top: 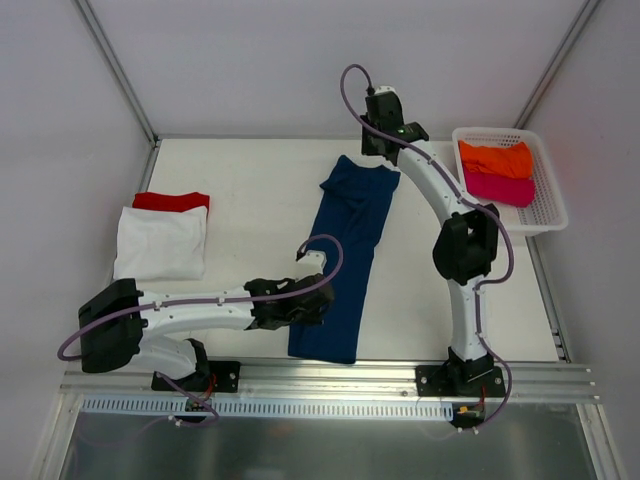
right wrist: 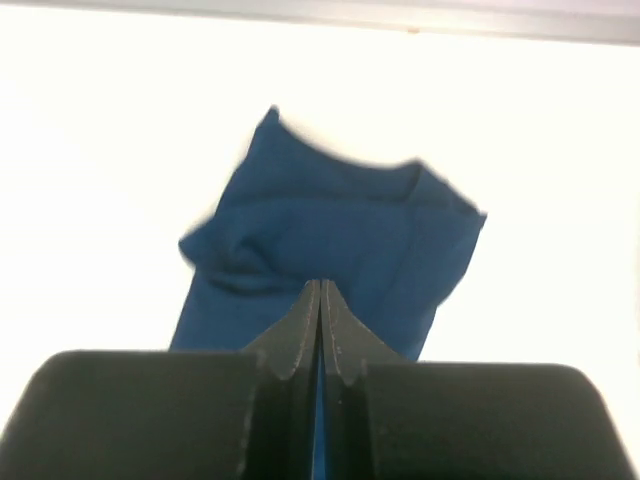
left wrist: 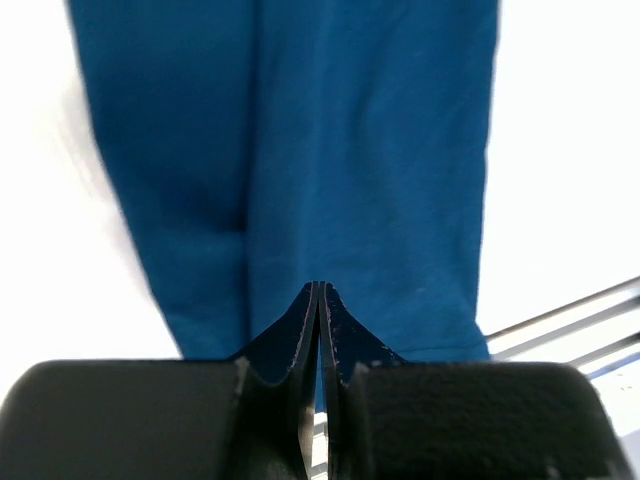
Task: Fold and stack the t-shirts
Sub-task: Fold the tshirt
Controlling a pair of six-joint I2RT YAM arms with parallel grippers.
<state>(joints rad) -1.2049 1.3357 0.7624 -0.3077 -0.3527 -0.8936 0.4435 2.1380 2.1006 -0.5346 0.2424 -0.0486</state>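
white tee (top: 160, 243): folded flat on the table (top: 250, 180), well to the left of the left claw.
red tee (top: 171, 201): touching the white tee's far edge, partly beneath it; only a strip showed.
left claw (left wrist: 318, 288): fingers pressed together, tips over the navy tee close to its near end; couldn't tell if any cloth was pinched.
navy tee (top: 350, 250): folded lengthwise into a long strip, running from beside the left claw up to beneath the right claw.
right claw (right wrist: 319, 285): fingers together, well above the rumpled collar end of the navy tee; pinch not clear.
basket (top: 548, 205): right of the right claw, apart from it.
orange tee (top: 495, 158): in the basket.
magenta tee (top: 498, 188): in the basket, touching the orange tee.
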